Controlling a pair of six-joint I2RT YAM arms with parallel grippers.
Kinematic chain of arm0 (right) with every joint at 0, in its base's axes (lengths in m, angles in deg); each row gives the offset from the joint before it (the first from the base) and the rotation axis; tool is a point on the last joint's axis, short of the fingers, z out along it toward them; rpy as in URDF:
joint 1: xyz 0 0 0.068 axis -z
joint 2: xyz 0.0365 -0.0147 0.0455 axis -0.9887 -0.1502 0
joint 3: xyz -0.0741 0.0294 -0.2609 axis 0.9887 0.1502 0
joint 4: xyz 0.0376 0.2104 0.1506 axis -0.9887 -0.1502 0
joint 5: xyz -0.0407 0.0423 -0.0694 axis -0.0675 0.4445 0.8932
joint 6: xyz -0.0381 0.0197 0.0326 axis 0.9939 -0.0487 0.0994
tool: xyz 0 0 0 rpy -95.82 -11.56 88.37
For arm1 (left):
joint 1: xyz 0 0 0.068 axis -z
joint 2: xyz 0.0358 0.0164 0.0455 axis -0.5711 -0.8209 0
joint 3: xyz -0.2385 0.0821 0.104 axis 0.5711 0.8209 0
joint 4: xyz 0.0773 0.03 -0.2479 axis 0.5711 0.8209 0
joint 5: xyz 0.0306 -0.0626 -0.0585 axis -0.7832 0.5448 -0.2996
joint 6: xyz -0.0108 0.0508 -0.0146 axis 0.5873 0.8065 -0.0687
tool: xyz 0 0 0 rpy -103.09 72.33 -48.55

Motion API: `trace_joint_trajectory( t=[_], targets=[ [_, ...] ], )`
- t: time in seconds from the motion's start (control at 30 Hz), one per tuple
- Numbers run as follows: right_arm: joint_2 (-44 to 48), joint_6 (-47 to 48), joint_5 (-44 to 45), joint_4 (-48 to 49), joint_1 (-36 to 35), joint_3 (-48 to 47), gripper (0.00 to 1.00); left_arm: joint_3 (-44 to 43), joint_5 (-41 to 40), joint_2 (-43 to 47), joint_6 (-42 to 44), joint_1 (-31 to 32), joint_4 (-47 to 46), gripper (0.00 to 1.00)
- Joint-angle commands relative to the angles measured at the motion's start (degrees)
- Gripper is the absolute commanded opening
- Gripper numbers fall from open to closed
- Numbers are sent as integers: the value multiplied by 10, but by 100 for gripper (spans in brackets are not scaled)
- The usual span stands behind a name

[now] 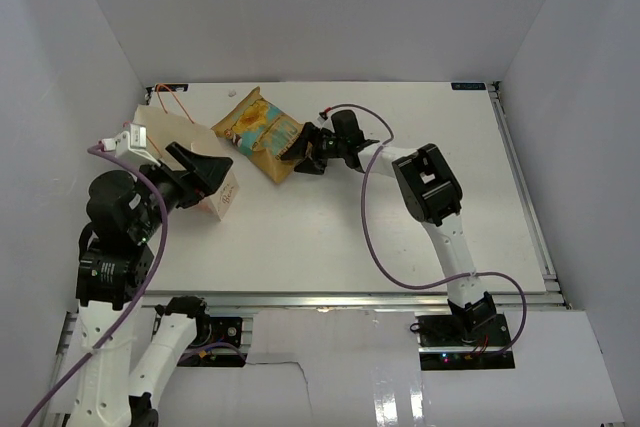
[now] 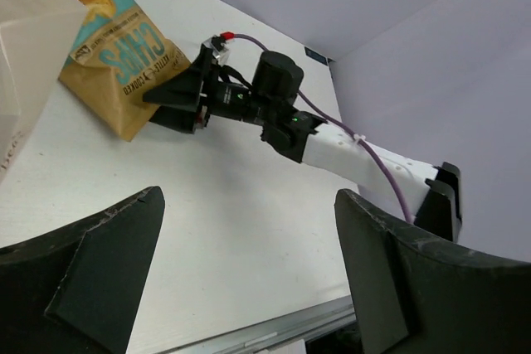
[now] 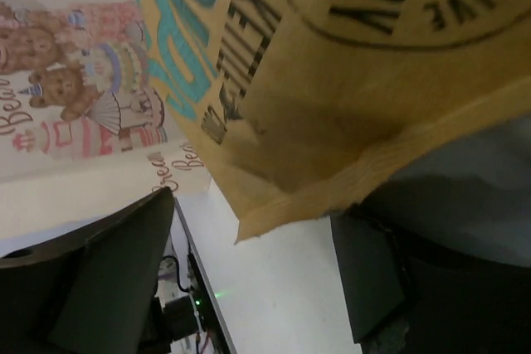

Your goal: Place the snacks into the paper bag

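One chip bag [image 1: 258,134] upper centre of worktop [image 1: 400,237], paper bag [image 1: 168,130] upper left.
Right end effector [image 1: 303,152] wide, straddling its corner; left end effector [image 1: 205,172] wide, empty, by paper bag. Pinch seam firmly.

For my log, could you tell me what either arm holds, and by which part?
Nothing looks held. The left gripper is open and empty; the right gripper has its fingers wide around a sealed corner of the chip bag, unclamped.

matt chip bag [image 1: 258,134], matt paper bag [image 1: 165,129], smooth white table [image 1: 350,237]
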Motion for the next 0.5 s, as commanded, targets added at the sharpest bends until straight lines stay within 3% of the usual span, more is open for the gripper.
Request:
trace_joint_trajectory(
  t=[0.0,0.07,0.1,0.17,0.27,0.3,0.47],
  targets=[
    [-32,-97,46,67,-4,-38,77,25,29,9,-53,-1,-33,94],
    [-45,-124,57,87,-8,-37,69,24,29,13,-59,-1,-30,94],
    [-48,-128,68,87,-9,-36,59,23,29,11,-60,-1,-29,95],
    [-51,-141,76,89,-13,-23,49,16,30,2,-60,-1,-27,95],
    [-47,-151,80,109,-12,15,25,9,41,-14,-61,-1,-27,95],
    [-41,-154,78,118,-8,26,8,8,49,-18,-64,-1,-28,96],
    [-10,-157,49,213,23,97,8,14,69,-34,-66,-1,-39,96]
  ],
)
